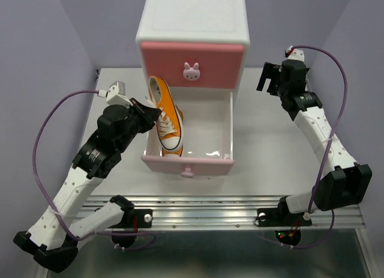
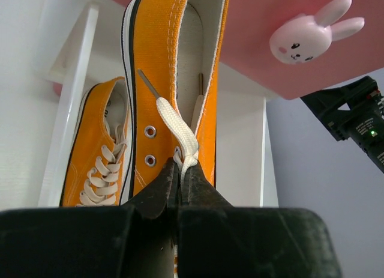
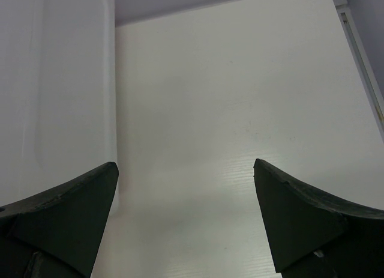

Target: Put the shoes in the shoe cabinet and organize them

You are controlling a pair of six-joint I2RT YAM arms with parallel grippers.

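The white shoe cabinet (image 1: 192,26) stands at the back, its darker pink upper drawer (image 1: 213,62) shut and its paler lower drawer (image 1: 207,164) pulled out. My left gripper (image 1: 151,114) is shut on the white lace of an orange shoe (image 1: 165,113), holding it heel-up over the left part of the open drawer. In the left wrist view the fingertips (image 2: 165,185) pinch the lace of that shoe (image 2: 162,80), and a second orange shoe (image 2: 99,164) lies in the drawer beside it. My right gripper (image 1: 268,80) stands open to the right of the cabinet, with nothing between its fingers (image 3: 300,200).
A bunny knob (image 2: 309,32) sits on the upper drawer front just above the held shoe. The cabinet's white side wall (image 3: 54,80) is close on the left of the right gripper. White tabletop (image 1: 270,152) lies to the right of the drawer.
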